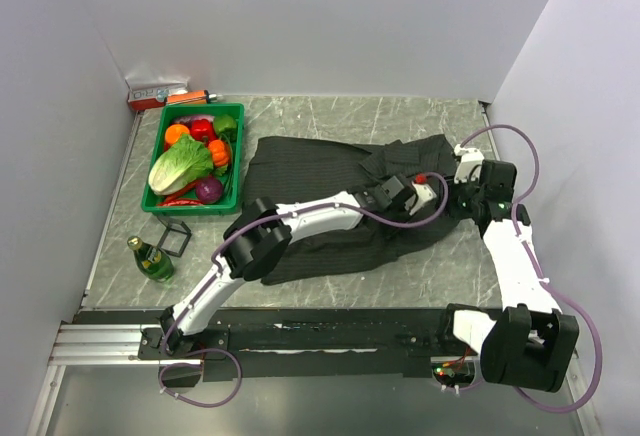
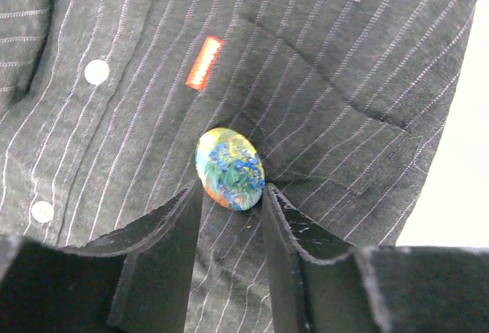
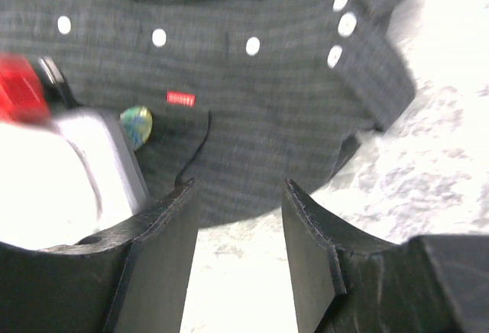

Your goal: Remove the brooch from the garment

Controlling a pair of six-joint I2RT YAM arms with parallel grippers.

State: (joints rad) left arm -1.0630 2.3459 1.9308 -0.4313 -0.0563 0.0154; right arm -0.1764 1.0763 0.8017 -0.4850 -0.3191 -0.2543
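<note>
The garment is a dark pinstriped shirt spread on the table, also in the left wrist view and the right wrist view. The brooch is a small oval badge painted blue, green and orange, pinned below a tiny red label. It also shows in the right wrist view. My left gripper is open, its fingertips flanking the brooch's lower edge. My right gripper is open and empty over the shirt's edge and bare table, just right of the left gripper.
A green basket of vegetables stands at the left beside the shirt. A green bottle and a small black stand are at the near left. A red box lies at the back wall. Pale buttons run down the shirt.
</note>
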